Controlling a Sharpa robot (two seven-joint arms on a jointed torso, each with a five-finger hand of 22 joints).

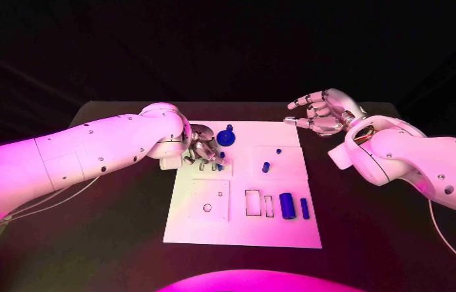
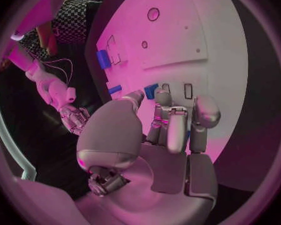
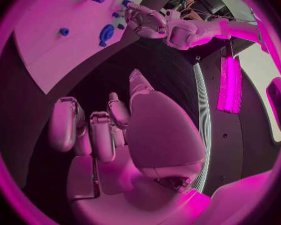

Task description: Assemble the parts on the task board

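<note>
So nearest the robot on the task board (image 1: pixel 242 229) there's a row of cut-out slots with two long blue parts, a thick cylinder (image 1: pixel 287 205) and a thin bar (image 1: pixel 305 208), lying just beside them, plus a round hole (image 1: pixel 207 207) off to the left, and none of that looks touched yet. Going further up the board, a small blue peg (image 1: pixel 266 167) and a tiny blue dot (image 1: pixel 279 151) sit in the middle right area. Then the left hand (image 1: pixel 202 148) is down on the left part of the board, fingers curled in over a couple of small blue pieces (image 1: pixel 221 163), so my guess is the step in hand is picking up or seating one of those. Can't tell from the head view whether it actually has one. The left wrist view helps a bit: the fingertips (image 2: pixel 162 99) are right against a small blue part (image 2: pixel 151 90) next to two little rectangular slots (image 2: pixel 188 90), touching it, but I still can't call it a real pinch. Just past the hand is a round blue disc part (image 1: pixel 226 137). Farthest back, the right hand (image 1: pixel 323 112) hovers off the board's far right corner above the tabletop (image 1: pixel 352 206), fingers loosely curled and apart, holding nothing; its own wrist view confirms the empty palm (image 3: pixel 115 135). Next move probably needs a tidy fingertip grip and careful lining up with a slot.
</note>
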